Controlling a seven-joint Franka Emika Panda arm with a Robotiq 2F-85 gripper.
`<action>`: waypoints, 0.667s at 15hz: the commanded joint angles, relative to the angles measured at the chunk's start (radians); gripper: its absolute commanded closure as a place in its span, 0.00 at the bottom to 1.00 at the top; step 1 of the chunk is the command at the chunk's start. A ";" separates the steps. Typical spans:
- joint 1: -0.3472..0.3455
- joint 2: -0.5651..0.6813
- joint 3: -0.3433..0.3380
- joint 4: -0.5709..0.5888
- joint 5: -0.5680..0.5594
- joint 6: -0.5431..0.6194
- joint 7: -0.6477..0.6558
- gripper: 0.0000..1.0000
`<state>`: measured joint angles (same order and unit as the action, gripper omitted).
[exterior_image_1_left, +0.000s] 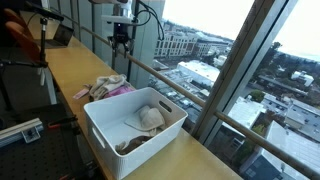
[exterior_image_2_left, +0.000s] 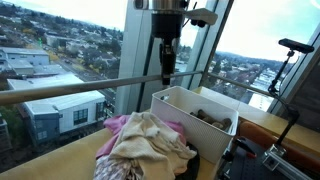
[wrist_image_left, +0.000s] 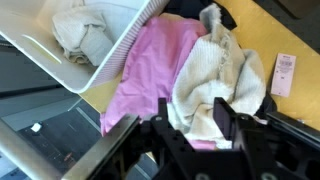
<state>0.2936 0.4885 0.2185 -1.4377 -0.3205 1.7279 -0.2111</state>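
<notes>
The gripper (wrist_image_left: 193, 118) hangs high over the worktop (wrist_image_left: 272, 35). Its jaws are parted and grasp nothing: the wrist view shows a gap between the fingers, and no cloth hangs from them in an exterior view (exterior_image_2_left: 165, 75).

Directly under them lies the heap of clothes (exterior_image_2_left: 150, 145), well apart from the fingertips. A cream garment (wrist_image_left: 215, 65) is crumpled on top, a pink garment (wrist_image_left: 150, 70) is spread beneath and beside it, and a dark piece (exterior_image_2_left: 190, 165) shows at the heap's edge. A paper slip (wrist_image_left: 284, 73) lies on the wood near the heap.

Just beyond, touching or nearly touching the pink cloth, stands the white basket (exterior_image_1_left: 100, 110), upright and open-topped. It holds a pale bundle (exterior_image_1_left: 150, 118) towards one end and a grey-brown piece (exterior_image_1_left: 135, 143) lower against the wall; much of its floor is bare.

Judged from how things lie, a small part of the laundry is in the basket and the larger part is outside it on the worktop, with nothing in the grip at this moment.

Farther off, a railing (exterior_image_1_left: 170, 85) runs along the window, with the city behind it.
</notes>
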 joint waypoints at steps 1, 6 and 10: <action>-0.074 -0.057 -0.053 0.001 0.026 0.000 -0.043 0.18; -0.231 -0.067 -0.142 -0.021 0.039 0.046 -0.104 0.00; -0.336 -0.003 -0.172 -0.044 0.109 0.146 -0.160 0.00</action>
<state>0.0010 0.4469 0.0612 -1.4638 -0.2700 1.8004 -0.3366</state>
